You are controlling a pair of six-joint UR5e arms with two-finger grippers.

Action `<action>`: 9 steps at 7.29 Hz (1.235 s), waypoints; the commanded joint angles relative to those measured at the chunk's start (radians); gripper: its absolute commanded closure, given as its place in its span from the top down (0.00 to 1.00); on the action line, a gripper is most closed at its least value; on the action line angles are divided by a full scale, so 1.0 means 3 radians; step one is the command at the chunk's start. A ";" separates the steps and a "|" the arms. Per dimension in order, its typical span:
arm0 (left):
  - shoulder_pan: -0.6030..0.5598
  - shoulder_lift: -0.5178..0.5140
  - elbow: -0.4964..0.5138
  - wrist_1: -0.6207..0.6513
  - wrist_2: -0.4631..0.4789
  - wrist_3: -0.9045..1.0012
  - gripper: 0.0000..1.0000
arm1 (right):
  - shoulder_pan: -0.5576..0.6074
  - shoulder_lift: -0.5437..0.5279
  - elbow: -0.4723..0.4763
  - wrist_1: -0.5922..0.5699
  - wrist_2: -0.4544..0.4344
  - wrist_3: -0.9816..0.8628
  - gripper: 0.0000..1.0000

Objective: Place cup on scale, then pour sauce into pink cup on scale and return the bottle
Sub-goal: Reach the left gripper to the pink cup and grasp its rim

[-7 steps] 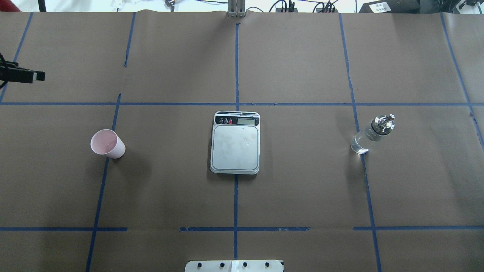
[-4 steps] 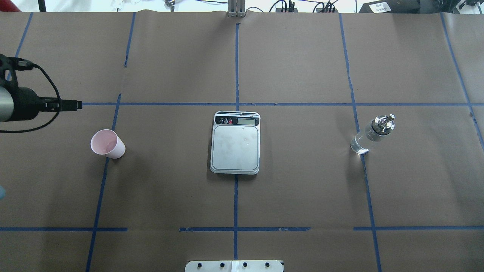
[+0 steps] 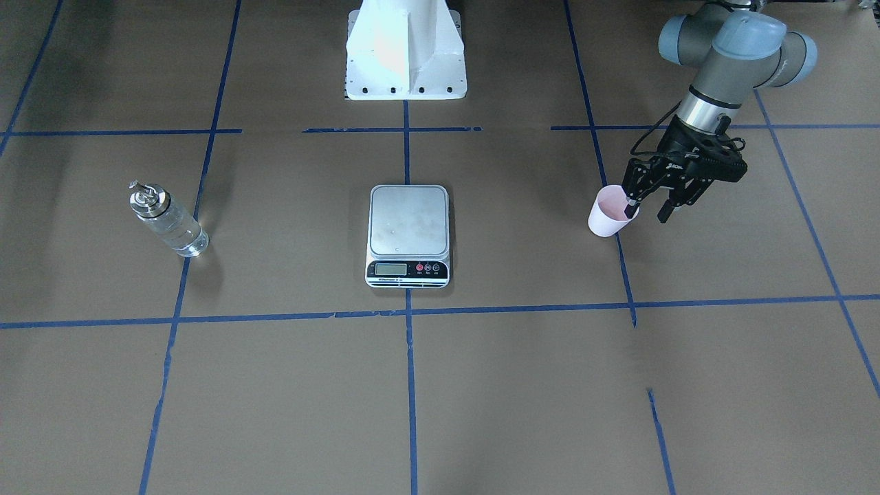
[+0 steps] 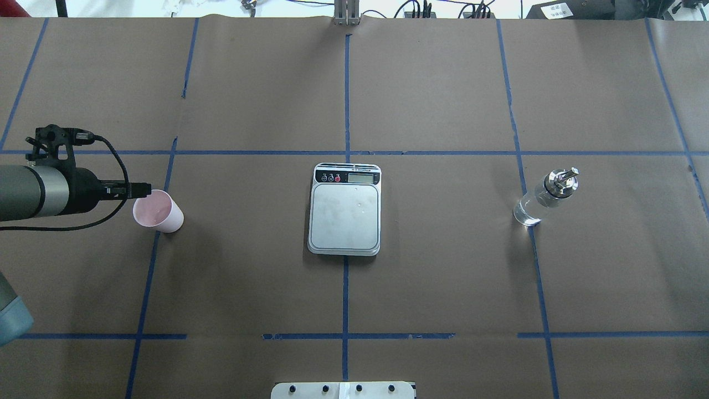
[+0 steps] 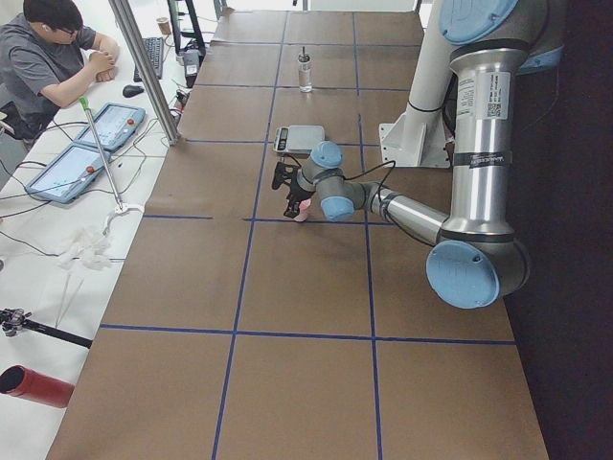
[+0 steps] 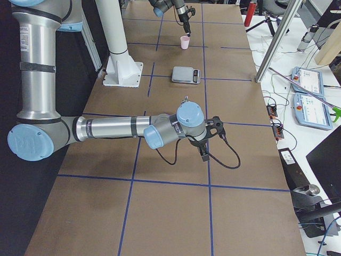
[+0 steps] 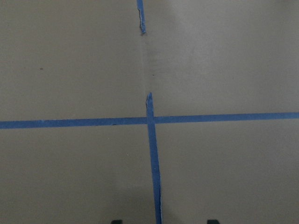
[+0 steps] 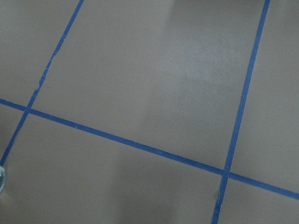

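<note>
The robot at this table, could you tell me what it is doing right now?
The open left claw is at the pink cup, with its fingers seemingly on either side of the rim. The cup stands on the table, not yet lifted. The scale has nothing on it. The bottle stands untouched on the robot's right, and the right claw hangs well away from it.

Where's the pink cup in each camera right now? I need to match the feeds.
Front-facing: cup right of centre, right of the scale.
Overhead: cup at left, left of the scale.
Exterior left: cup mid-frame, nearer than the scale.
Exterior right: cup near the top, beyond the scale.
Left wrist: not in it.
Right wrist: not in it.
Shared landmark: the scale.
</note>
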 commanded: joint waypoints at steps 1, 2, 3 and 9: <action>0.0094 0.0052 0.0005 0.0001 0.0019 -0.0002 0.62 | 0.0000 0.0000 -0.0003 0.0000 0.0000 -0.0002 1.00; 0.0125 0.0052 0.0000 0.0001 0.0034 -0.0002 0.38 | 0.0000 0.0005 0.0002 0.0000 0.0000 -0.0002 1.00; 0.0126 0.0052 0.0005 0.0001 0.0039 -0.0002 0.18 | 0.0000 0.0005 -0.0003 0.0000 0.0000 -0.0002 1.00; 0.0171 -0.0054 -0.0393 0.0346 0.0024 0.0009 0.00 | 0.0000 0.0005 -0.0003 0.0000 0.0000 -0.0002 1.00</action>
